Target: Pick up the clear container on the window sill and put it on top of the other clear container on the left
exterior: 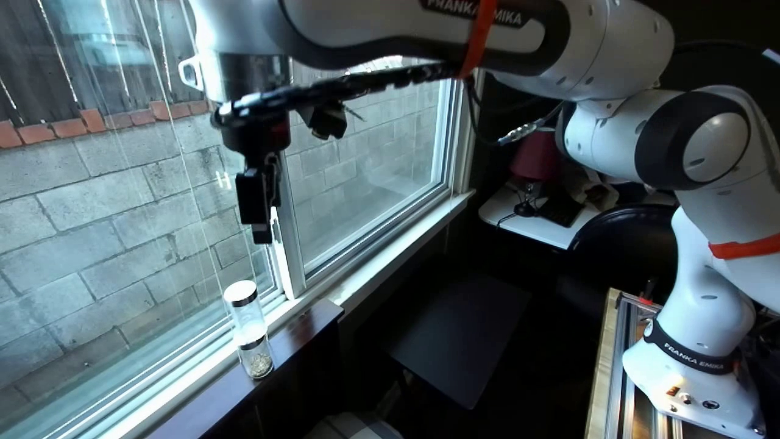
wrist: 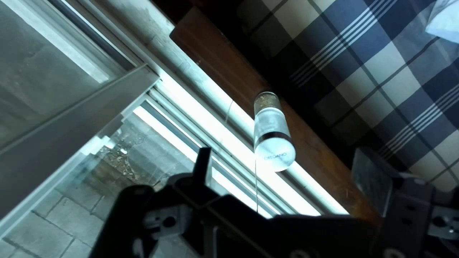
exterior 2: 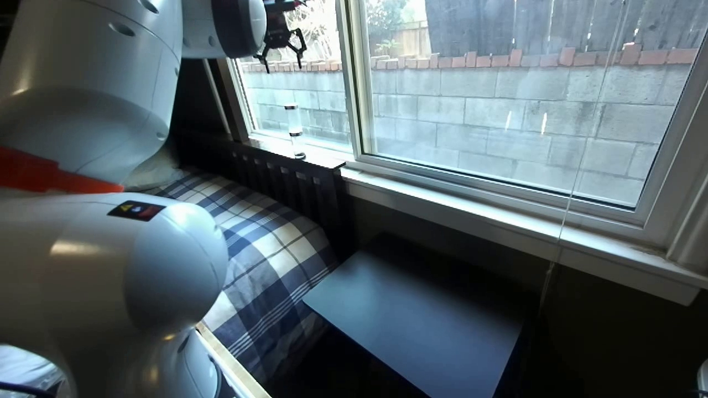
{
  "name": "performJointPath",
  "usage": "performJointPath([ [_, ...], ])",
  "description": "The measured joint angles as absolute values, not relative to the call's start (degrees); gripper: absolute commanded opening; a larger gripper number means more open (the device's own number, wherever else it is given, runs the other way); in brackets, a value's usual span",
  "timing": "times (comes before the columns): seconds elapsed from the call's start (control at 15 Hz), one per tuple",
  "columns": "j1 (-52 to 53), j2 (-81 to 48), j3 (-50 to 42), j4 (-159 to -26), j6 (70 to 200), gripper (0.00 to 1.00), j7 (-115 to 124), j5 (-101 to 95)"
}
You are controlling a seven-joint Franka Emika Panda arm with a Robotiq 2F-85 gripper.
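The clear container stood upright on the other clear container

The upper one's whitish lid read OREGANO in the wrist view; the lower one rested on a brown wooden surface beside the window sill. Above both, apart from them, the end effector hung with its jaws spread wide.

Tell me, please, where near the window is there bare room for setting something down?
Free: the dark table, between the plaid bedding and the wall, though its wall side is shadowed; also the narrow window sill past the wooden ledge. Crowded: that ledge, where the upper container stands on the lower container, with the open end effector above.
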State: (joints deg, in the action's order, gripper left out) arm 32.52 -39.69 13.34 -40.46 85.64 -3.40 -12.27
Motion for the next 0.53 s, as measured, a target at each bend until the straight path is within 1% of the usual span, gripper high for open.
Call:
performJointPath([
  [0.27, 32.56, -32.27, 13.13, -40.9, 78.71, 1.0, 1.35, -12.16],
  [0.53, 32.69, -26.13, 12.91, -42.8, 74.59, 1.0, 8.17, -12.5],
])
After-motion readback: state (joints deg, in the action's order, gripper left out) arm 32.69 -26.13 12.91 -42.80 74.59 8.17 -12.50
